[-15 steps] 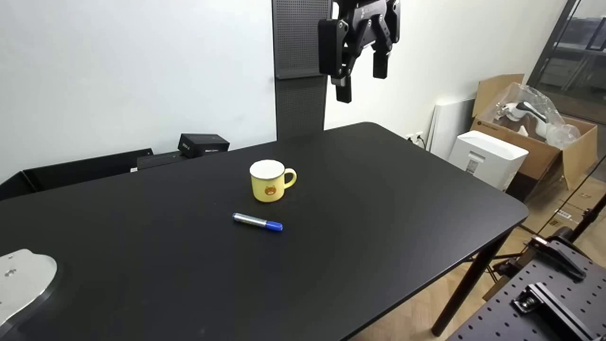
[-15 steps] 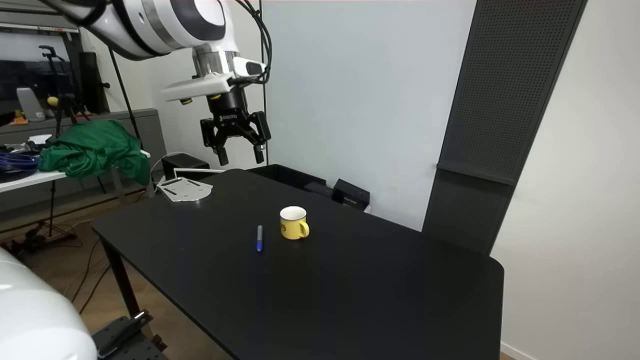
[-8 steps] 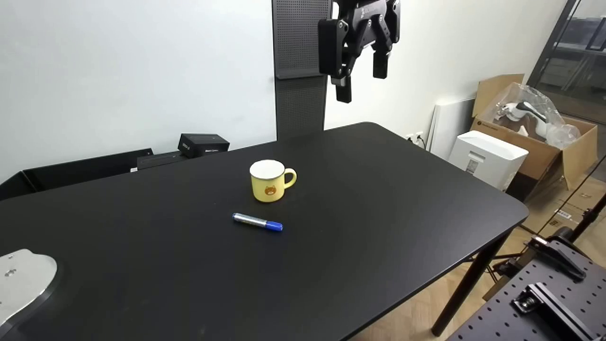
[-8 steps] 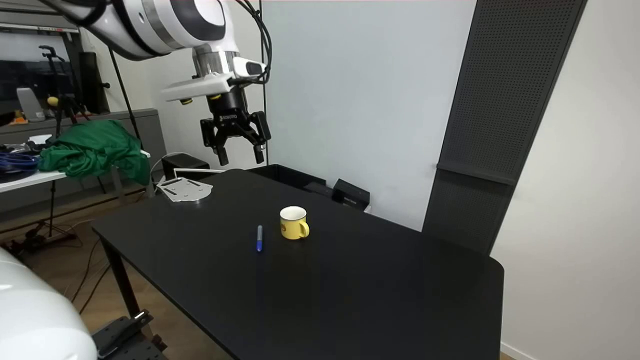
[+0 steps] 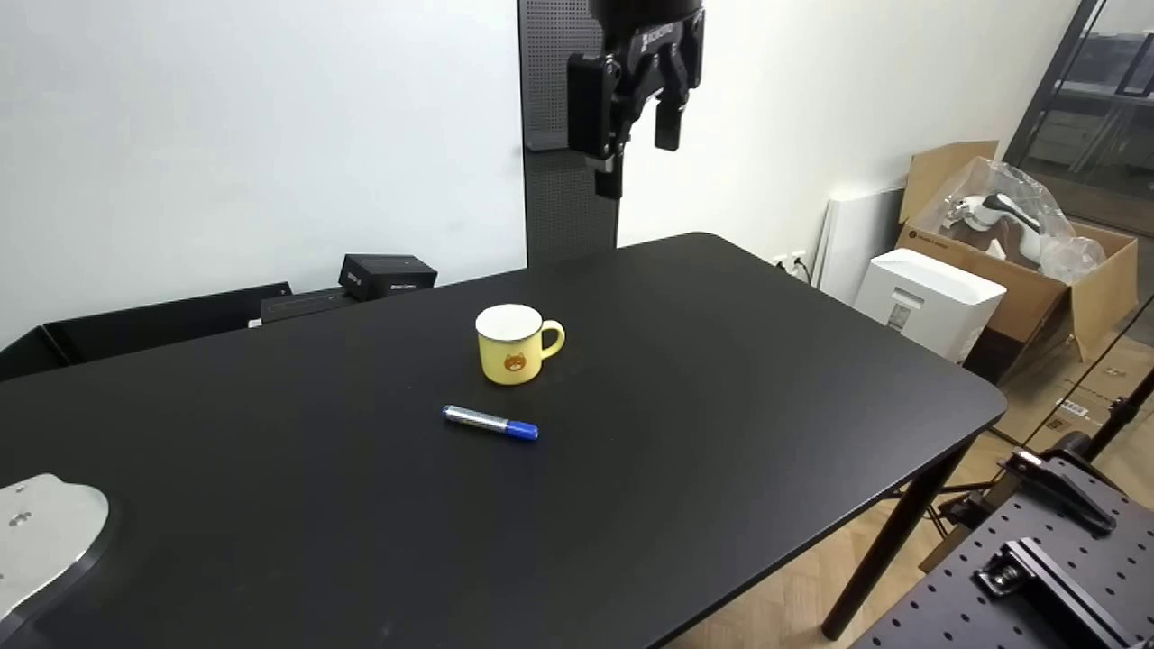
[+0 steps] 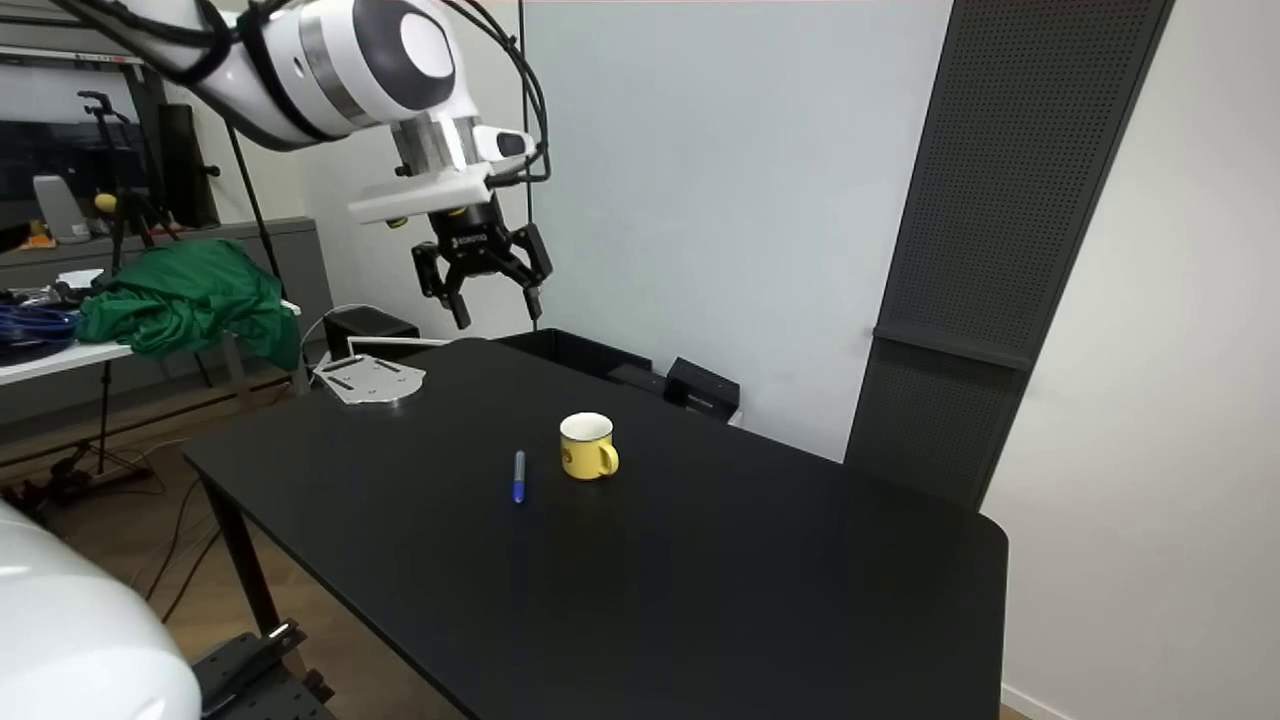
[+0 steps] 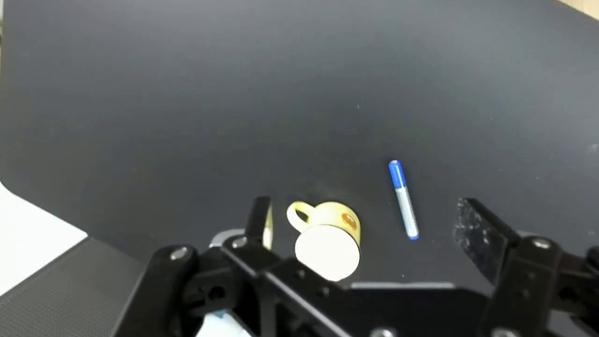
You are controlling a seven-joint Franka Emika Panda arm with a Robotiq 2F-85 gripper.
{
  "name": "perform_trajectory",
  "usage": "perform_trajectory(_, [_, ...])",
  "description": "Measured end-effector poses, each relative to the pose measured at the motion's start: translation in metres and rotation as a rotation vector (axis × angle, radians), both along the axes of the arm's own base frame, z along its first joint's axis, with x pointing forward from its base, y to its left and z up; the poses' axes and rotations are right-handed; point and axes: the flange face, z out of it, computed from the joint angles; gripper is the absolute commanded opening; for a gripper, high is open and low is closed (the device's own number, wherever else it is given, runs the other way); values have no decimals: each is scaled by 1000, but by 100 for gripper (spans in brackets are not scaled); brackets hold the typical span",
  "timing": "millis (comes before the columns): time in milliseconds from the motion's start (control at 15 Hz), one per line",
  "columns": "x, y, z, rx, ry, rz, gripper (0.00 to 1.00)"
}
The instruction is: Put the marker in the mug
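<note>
The marker, silver-whitish with a blue cap, lies flat on the black table in both exterior views (image 5: 491, 423) (image 6: 519, 477). The yellow mug, with a white inside and a bear print, stands upright beside it (image 5: 510, 356) (image 6: 588, 455), apart from it. My gripper is open and empty, high above the table in both exterior views (image 5: 638, 164) (image 6: 498, 312). In the wrist view the open fingers (image 7: 364, 213) frame both things from far above. The mug (image 7: 334, 217) shows nearer the left finger, the marker (image 7: 405, 201) between mug and right finger. The gripper hides a little of the mug's rim.
A flat silver plate (image 5: 50, 532) is fixed at one end of the table (image 5: 721, 379); it also shows in an exterior view (image 6: 370, 380). A small black box (image 5: 388, 276) and a dark bin (image 6: 570, 352) sit beyond the table's edge by the wall.
In the last half second the arm has moved. The gripper has shifted left in an exterior view and slightly right, with a tilt, in an exterior view. Marker and mug have not moved.
</note>
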Motion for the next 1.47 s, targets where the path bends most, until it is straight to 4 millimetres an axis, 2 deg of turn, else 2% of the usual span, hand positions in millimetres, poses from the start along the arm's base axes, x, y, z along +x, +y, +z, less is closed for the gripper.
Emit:
perform_trajectory(200, [20,23,-22,44,-57,174,100])
perform_trajectory(400, [37,44,-53,97,-72,341,100])
perform_trajectory(600, [51,61,-87,156,-55,497,100])
perform_trajectory(733, [56,65,-108,170,-21,535,100])
perform_trajectory(867, [57,66,-111,170,-18,536,100])
perform_trajectory(1267, [59,70,-99,128,-95,558,100])
perform_trajectory(1467, [62,73,-113,92,-111,535,100])
